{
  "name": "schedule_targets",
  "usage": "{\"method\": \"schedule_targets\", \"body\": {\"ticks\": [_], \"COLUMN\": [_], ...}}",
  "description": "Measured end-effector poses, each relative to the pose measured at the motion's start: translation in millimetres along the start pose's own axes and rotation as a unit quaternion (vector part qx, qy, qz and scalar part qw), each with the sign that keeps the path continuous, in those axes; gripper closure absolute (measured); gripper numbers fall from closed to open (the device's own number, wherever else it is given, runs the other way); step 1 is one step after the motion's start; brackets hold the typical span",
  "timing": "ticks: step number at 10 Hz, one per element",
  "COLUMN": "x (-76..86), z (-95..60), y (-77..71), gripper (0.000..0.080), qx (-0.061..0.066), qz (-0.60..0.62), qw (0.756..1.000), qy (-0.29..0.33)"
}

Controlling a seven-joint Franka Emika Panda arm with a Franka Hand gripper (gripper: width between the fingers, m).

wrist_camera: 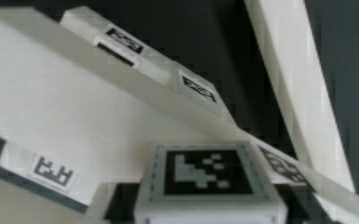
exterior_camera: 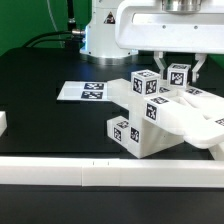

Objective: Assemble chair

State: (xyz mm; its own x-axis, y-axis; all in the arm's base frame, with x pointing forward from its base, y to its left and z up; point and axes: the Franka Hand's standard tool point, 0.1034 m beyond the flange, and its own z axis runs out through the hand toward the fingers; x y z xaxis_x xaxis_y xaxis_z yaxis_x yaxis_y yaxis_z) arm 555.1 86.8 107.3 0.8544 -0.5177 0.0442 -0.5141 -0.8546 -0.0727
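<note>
surface (exterior_camera: 45, 70): you get a black matte top filling most of the exterior view
border rail (exterior_camera: 60, 172): white, long, runs along your near edge
marker board (exterior_camera: 82, 91): flat white, lying on the surface
backdrop (exterior_camera: 25, 20): green
light: even, soft

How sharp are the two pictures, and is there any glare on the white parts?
Exterior view: fairly sharp, the tags on the chair are readable, though its white faces wash out under bright light. Wrist view: soft and blurred, the nearest tag is readable but the white slab shows little detail.

Matt white plastic chair (exterior_camera: 160, 115), black tabletop (exterior_camera: 50, 70)
</note>
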Motion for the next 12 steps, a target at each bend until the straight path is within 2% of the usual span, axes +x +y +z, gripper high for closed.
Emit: {"method": "schedule_targets", "body": {"ticks": [4,6,7,9,11,12], "x": [0.9,1.0,1.2,-0.3,-2.6,-2.3], "z": [-0.7,-1.0,-1.2,-1.5,-0.1,-0.1], "y": [-2.4,-3.0,-2.9,-3.8,-5.8,-5.5], "gripper": [0.0532,0.0532,0.0532,0.0532,0.0532,0.0532], "qx": [0.004,0.007,0.014,0.024,0.023,0.023], "qz": [0.124,0.199,0.250,0.372,0.470,0.479], "qw": [0.992,0.980,0.968,0.928,0.882,0.877], "qy": [0.005,0.003,0.003,-0.008,-0.014,-0.014]}}
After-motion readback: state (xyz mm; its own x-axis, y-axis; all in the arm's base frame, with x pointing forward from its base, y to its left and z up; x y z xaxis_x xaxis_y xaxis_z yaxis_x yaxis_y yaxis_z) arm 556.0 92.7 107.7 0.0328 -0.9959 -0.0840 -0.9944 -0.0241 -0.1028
